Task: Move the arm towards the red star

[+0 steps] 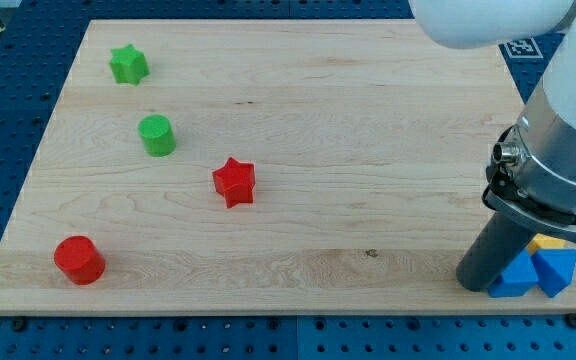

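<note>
The red star lies on the wooden board, left of its middle. My tip rests on the board at the view's bottom right, far to the right of the red star and a little lower. The dark rod rises from it into the grey arm body. The tip stands right against a cluster of blue blocks with a yellow block behind them.
A green star lies at the view's top left, a green cylinder below it, and a red cylinder at the bottom left. The board's right edge runs just past the blue blocks.
</note>
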`<act>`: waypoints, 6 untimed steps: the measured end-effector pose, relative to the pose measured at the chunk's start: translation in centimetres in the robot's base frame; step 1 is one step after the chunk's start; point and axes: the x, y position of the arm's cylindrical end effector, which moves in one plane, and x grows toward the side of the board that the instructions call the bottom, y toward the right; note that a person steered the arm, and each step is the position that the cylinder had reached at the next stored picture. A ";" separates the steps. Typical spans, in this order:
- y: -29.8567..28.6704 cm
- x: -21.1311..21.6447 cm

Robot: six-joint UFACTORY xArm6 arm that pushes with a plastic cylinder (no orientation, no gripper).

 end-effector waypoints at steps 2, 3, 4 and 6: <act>-4.4 0.3; -11.2 0.2; -16.1 0.0; -25.0 -5.7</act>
